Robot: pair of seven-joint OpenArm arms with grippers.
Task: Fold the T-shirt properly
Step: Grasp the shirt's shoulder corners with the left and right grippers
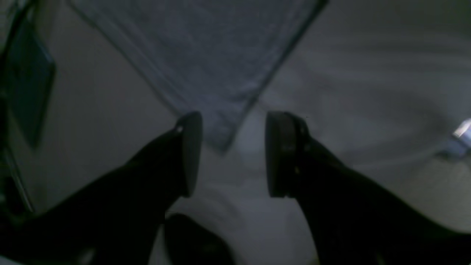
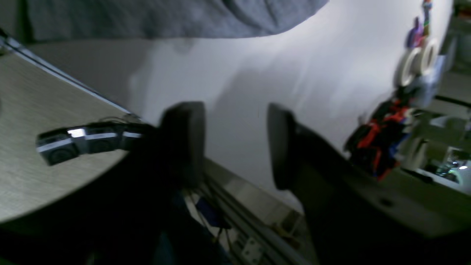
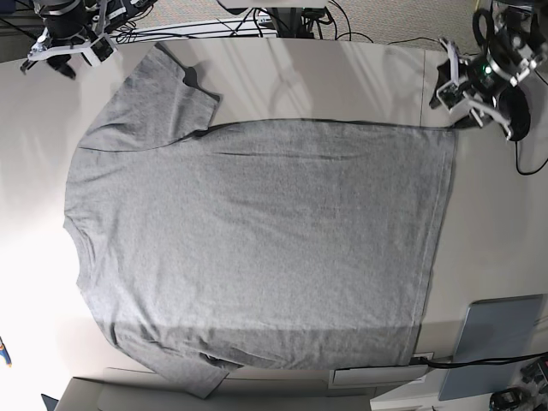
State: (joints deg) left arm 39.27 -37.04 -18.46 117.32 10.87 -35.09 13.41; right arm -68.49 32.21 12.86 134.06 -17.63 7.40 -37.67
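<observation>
Though flat, T-shirt (image 1: 206,70) before left end effector (image 1: 233,154)

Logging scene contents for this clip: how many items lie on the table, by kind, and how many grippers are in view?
T-shirt: 1
Grey-blue pad: 1
Grippers: 2, left gripper and right gripper, both open
Black corded object: 1
Total: at least 5

The left pincer (image 1: 233,154) has two black fingers ending in flat, rounded dark pads (image 1: 192,152), with a small pale screw at one pad's top. The right pincer (image 2: 235,145) is likewise black with rounded pads. From above, both arms show white brackets on black bodies, the left with a green light.
</observation>
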